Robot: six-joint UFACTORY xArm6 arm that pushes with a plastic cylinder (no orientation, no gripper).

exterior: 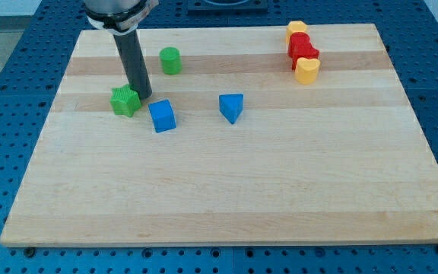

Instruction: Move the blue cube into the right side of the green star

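Observation:
The blue cube (162,116) sits on the wooden board at the view's centre-left. The green star (125,100) lies just to its upper left, with a small gap between them. My tip (143,96) stands at the green star's right edge, just above and left of the blue cube. The dark rod rises from there toward the view's top left.
A green cylinder (170,60) stands above the blue cube. A blue triangular block (232,107) lies to the cube's right. At the view's top right, a yellow block (296,29), red blocks (303,49) and a yellow heart (306,71) cluster together.

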